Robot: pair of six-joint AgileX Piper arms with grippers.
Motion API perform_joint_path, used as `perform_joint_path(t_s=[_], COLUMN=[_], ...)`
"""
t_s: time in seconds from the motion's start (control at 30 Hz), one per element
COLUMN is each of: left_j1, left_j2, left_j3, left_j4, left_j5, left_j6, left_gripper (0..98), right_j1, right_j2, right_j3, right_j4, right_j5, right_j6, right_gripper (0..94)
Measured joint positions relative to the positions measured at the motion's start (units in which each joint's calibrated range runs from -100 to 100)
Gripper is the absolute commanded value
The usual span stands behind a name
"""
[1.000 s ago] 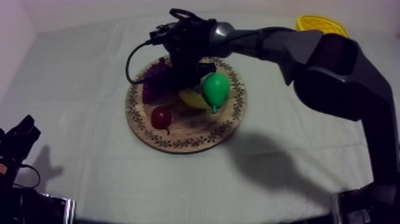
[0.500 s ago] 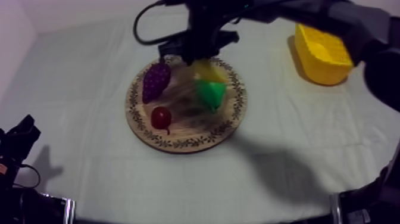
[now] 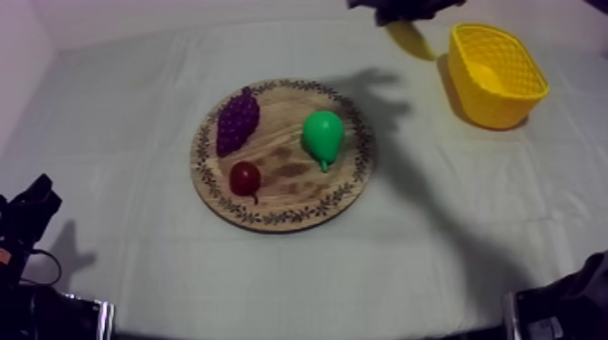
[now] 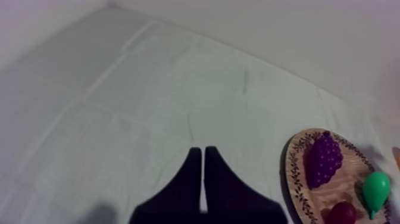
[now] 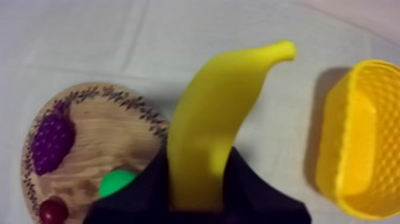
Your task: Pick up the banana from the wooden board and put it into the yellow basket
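Creased grey-white cloth (image 3: 299, 280) runs back to a pale, dimly lit wall (image 3: 163, 16).

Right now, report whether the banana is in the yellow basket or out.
Out: the right tool grips the banana above the cloth, beside the yellow basket.

Right jaws tight around the banana (image 5: 208, 137); left jaws together in a narrow wedge.

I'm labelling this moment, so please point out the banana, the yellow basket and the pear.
banana (image 5: 208, 131), right wrist view, middle of its yellow body
yellow basket (image 3: 498, 110), top view, near outer wall
pear (image 3: 323, 136), top view, middle of its green body
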Motion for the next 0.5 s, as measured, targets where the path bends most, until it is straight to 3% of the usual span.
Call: perform_joint_path(t_s=[0.5], left_j1=[0.00], left_j2=[0.00], left_j3=[0.00], left_j4=[0.00], left_j5=[0.00], left_j6=[0.00], left_gripper=[0.1], right_j1=[15.10], right_j2=[-5.25], right_j3=[13.06], right_j4=[2.00], right_j5=[-17.36], right_j6=[6.55], right_gripper=[8.4])
